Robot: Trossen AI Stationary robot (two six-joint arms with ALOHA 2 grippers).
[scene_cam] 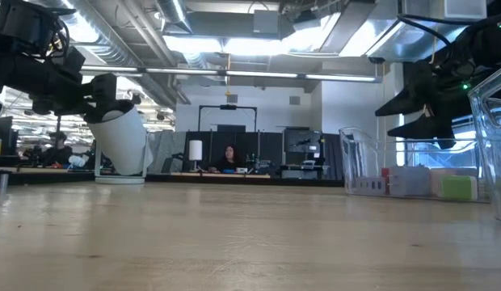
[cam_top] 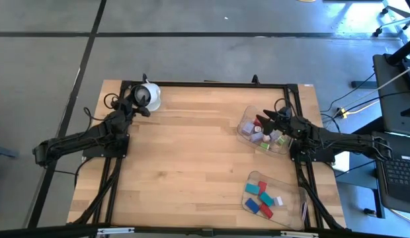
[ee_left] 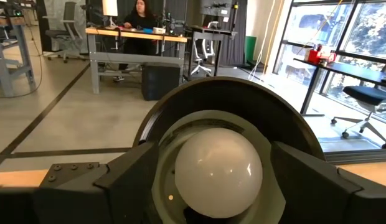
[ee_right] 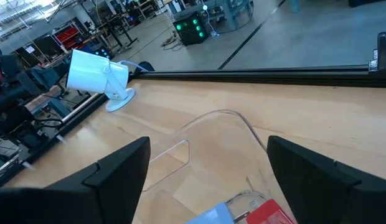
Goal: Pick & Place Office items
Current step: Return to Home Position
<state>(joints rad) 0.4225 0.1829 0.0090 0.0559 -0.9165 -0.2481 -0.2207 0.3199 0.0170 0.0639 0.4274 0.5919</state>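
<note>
Several office items in lavender, pink, red and green lie in a clear tray (cam_top: 246, 121) at the table's far right. Blue, teal, red and white pieces (cam_top: 261, 198) lie in a second clear tray (cam_top: 294, 188) at the near right. My right gripper (cam_top: 266, 121) hangs open over the far tray, with a red piece (ee_right: 268, 214) just below its fingers. My left gripper (cam_top: 140, 104) is open at the far left. Its fingers stand on either side of the white round object (ee_left: 218, 171), which stands on its base (scene_cam: 121, 178) on the table. My left gripper comes level at the white round object's domed front (ee_left: 218, 149), one open finger (ee_left: 118, 180) on each side of it. Whether either finger touches it, I cannot tell.
A black frame rail (cam_top: 205, 84) runs around the wooden table. Bare wood (cam_top: 185, 152) fills the middle between the arms. Cables (cam_top: 111, 100) lie by the left arm. A person (scene_cam: 229, 158) sits at a desk in the room beyond the table.
</note>
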